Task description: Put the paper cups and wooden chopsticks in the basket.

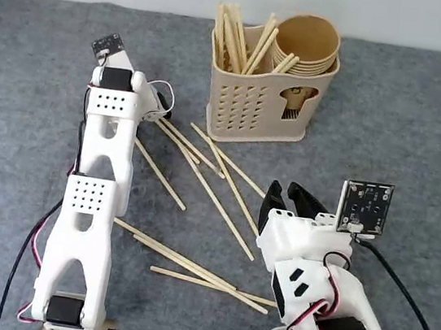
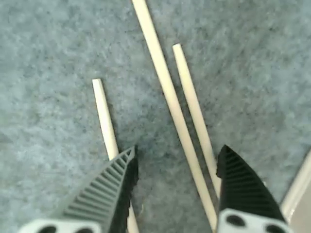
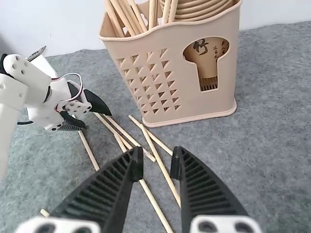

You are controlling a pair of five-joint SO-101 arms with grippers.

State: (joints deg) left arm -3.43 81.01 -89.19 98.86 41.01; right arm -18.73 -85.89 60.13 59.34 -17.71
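A beige basket [image 1: 263, 97] stands at the back of the mat, with stacked paper cups [image 1: 308, 42] and several wooden chopsticks [image 1: 238, 36] in it. Several loose chopsticks [image 1: 209, 184] lie on the mat in front of it. My left gripper [image 2: 175, 165] hangs open low over the mat just left of the basket, two chopsticks [image 2: 170, 107] lying between its fingers and a third [image 2: 104, 116] beside one finger. My right gripper [image 3: 155, 158] stands narrowly open above the mat, holding nothing, facing the basket [image 3: 184, 73]. The left gripper [image 3: 87, 114] also appears there.
Grey mat [image 1: 406, 134] covers the table. More chopsticks [image 1: 190, 267] lie near the front between the two arm bases. A pale corner of the basket [image 2: 301, 189] is close to the left gripper. Free room lies right of the basket.
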